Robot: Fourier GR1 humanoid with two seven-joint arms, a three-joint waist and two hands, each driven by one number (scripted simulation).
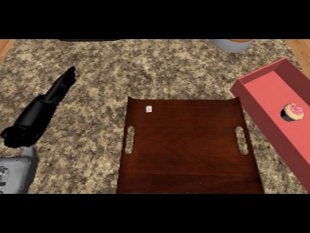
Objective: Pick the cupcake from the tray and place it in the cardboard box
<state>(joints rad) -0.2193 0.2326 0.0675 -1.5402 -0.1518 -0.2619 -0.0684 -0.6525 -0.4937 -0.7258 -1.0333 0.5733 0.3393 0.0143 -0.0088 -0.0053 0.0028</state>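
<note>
I see the cupcake (292,112) already sitting inside the red cardboard box (264,86); the tray (184,159) holds only a small white cube. My left hand (62,84) rests on the worktop (83,59), fingers straight, released. I judge the task done.

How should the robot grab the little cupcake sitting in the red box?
Best from above: the cupcake stands upright, pink top up, and the red box has walls beside it. Fingers should probably pinch the dark base low on opposite sides, sparing the topping.
</note>
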